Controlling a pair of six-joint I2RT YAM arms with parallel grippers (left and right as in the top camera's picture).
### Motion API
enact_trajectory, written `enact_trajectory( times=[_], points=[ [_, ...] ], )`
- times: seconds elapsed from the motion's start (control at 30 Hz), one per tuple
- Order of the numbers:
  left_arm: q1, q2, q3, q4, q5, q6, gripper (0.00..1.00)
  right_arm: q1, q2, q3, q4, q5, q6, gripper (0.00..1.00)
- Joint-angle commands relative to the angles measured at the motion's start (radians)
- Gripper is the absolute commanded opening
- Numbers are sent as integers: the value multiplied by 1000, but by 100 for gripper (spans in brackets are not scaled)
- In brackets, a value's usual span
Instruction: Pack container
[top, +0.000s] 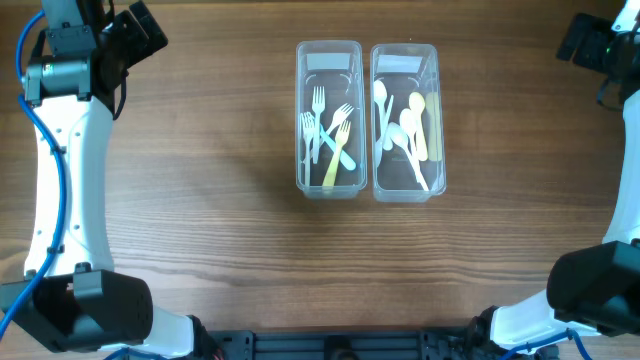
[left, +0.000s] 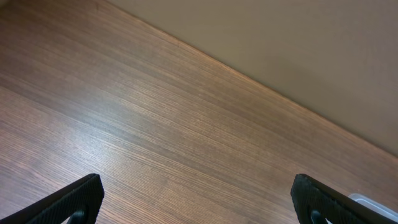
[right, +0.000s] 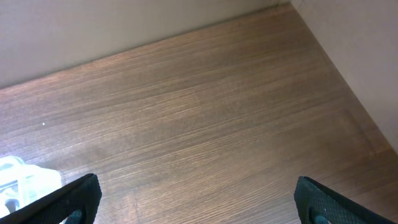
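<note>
Plainly, wood-grain table (top: 200, 200), perhaps beige wall (left: 280, 37) beyond; left gripper (left: 196, 193), right gripper (right: 196, 190) wide.

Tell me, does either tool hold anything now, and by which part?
Nothing is held. The left tool and the right tool both stand open over the table.

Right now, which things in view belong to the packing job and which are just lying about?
Job: fork container, forks, spoon container, spoons, left end effector and right end effector, both open.
Lying about: nothing loose that I see; only the wooden table.
</note>
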Motion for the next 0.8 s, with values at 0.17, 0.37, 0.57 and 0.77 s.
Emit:
enact_trajectory(
  times=[0.17,0.37,0.57,0.77],
  points=[
    [-1,5,2,0,-5,-1,100,5,9,-7,2,-5,4,100],
    [-1,5,2,0,-5,-1,100,5,5,-8,2,-5,4,100],
    [-1,5,2,0,-5,-1,100,36,-163,-8,0,-5,4,100],
    [-1,5,2,0,-5,-1,100,104,-420,-8,0,-5,4,99]
  ],
)
